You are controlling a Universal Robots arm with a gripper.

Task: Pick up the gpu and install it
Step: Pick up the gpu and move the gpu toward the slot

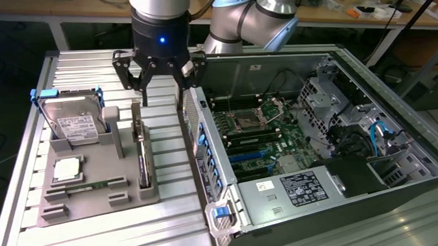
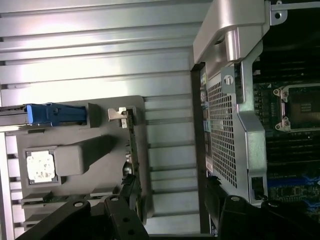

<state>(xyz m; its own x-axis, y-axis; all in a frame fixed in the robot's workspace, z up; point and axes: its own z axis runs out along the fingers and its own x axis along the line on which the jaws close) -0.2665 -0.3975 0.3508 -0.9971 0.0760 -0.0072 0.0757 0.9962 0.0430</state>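
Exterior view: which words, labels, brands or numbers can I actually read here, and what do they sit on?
No text here can be read.
White label on the hard drive: print too small to read.
Dark label on the power supply unit: white print, too blurred to read.
White sticker beside that label: unreadable.
Processor chip near the hard drive: no marking legible.
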